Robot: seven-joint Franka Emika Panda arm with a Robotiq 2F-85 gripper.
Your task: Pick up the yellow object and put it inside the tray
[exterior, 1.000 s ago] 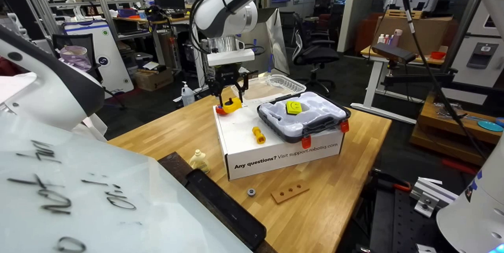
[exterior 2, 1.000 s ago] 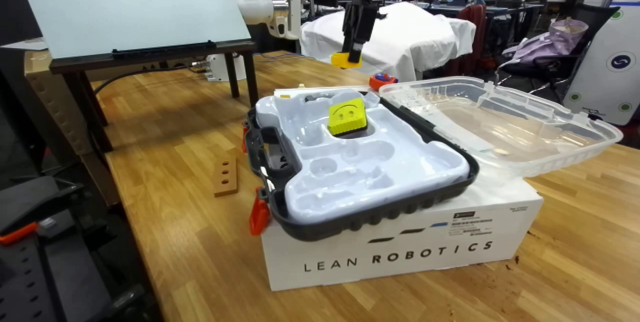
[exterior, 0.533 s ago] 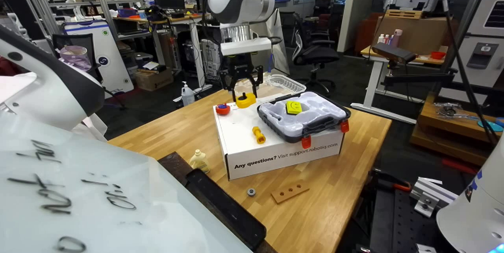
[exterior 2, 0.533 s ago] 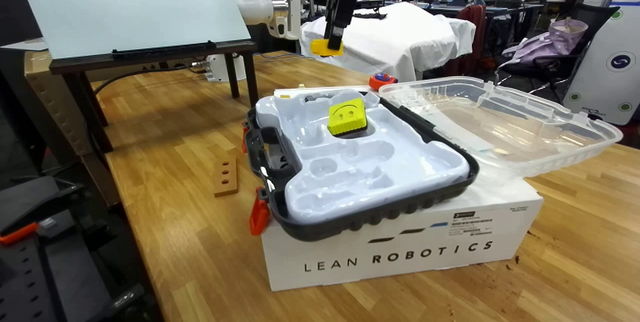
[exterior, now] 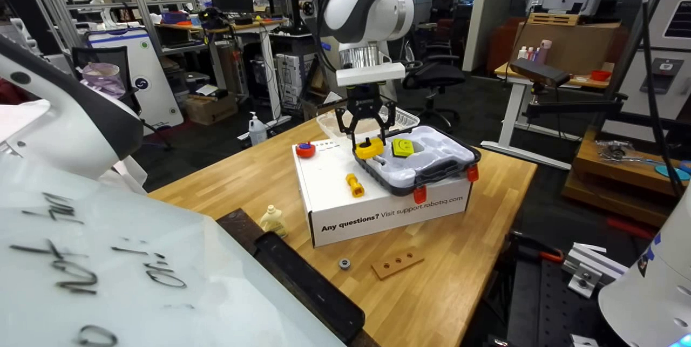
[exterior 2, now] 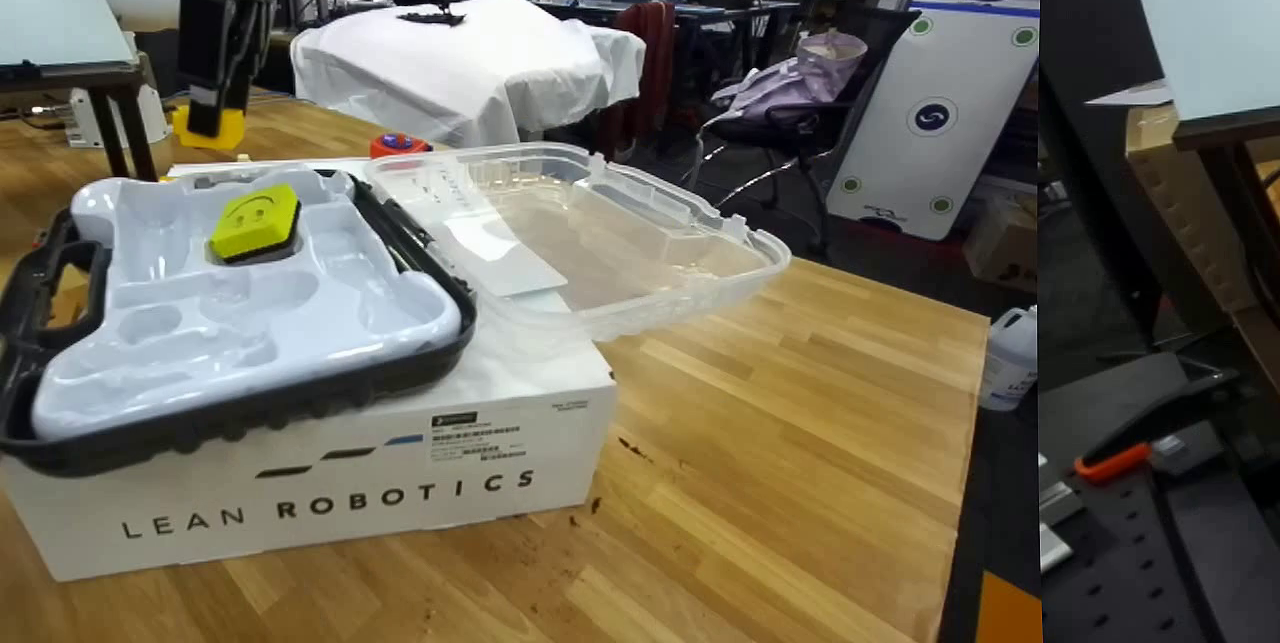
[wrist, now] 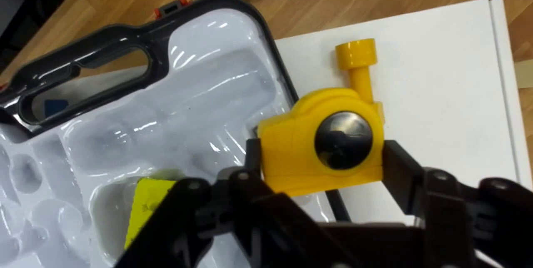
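Arm (exterior: 368,19) hangs bent, jaws pointing down, pinching the yellow object (wrist: 302,153) aloft near the tray (exterior: 432,152).

The yellow toy tape measure (wrist: 302,151), rounded with one straight edge and a black disc facing up, is held at both ends in mid-air, overlapping the edge of the tray (wrist: 166,134) in the wrist view. The tray lies open side up, a shiny pale-grey plastic moulding with rounded corners and varied recesses.
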